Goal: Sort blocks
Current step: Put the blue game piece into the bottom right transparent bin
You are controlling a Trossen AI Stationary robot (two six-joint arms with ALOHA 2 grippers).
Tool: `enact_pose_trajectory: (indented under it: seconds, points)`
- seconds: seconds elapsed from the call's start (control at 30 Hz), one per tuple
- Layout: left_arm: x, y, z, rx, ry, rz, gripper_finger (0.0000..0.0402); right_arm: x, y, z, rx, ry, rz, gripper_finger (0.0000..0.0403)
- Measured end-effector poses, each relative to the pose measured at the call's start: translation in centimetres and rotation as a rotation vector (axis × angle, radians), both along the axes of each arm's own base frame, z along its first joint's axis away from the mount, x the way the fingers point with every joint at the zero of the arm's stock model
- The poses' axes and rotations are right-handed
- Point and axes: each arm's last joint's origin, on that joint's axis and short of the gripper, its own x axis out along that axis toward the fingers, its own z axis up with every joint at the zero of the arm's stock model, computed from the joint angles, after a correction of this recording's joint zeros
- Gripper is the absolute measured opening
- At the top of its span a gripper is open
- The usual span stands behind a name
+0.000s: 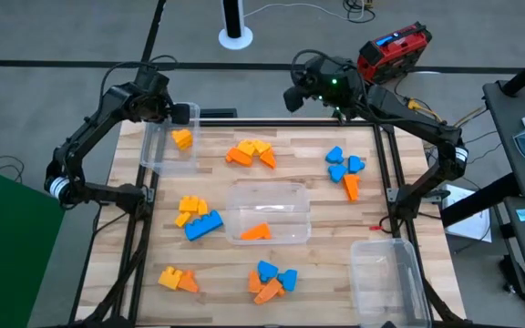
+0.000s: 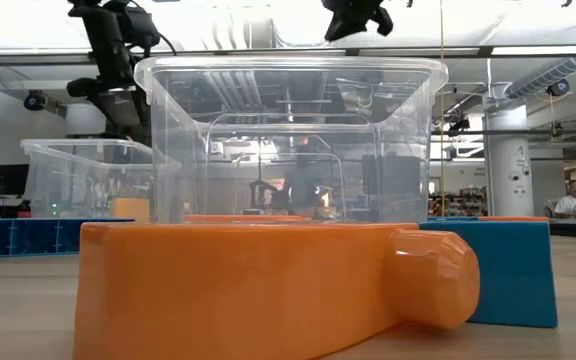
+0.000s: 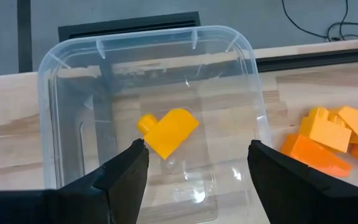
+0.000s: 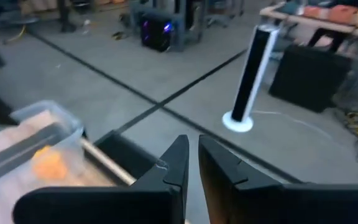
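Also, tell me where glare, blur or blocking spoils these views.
Low view: an orange block right against the lens fills the foreground, and ceiling lights glare through the clear bin. Right wrist view: soft, smeared by blur. Left wrist view: sharp, faint reflections on the bin holding the yellow block. High view: evenly lit.

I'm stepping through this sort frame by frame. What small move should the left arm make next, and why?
Probably lift clear of the far-left bin: the left gripper hangs open and empty above it, the yellow block already inside, other yellow blocks unsorted.
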Motion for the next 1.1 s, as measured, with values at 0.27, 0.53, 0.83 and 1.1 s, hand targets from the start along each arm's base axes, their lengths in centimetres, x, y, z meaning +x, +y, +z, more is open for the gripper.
enact_pose_trajectory:
  seconds: [0.27,0.53,0.83,1.1]
  points:
    - [0.0,-0.1,0.2,0.011,-0.002,-0.01,0.025,-1.9,0.6,2.9,-0.216,0.021,-0.659,0.0028]
    - [-0.1,-0.2,0.3,0.018,0.003,-0.024,0.025,-3.3,0.6,4.8,-0.301,0.184,-0.744,0.0028]
    - [-0.1,-0.2,0.3,0.019,0.006,-0.03,0.025,-1.1,2.3,3.9,-0.092,-0.029,-0.229,0.0028]
    - [-0.2,-0.5,0.6,0.029,-0.006,-0.034,0.025,-0.9,3.1,2.5,0.078,0.025,-0.011,0.0028]
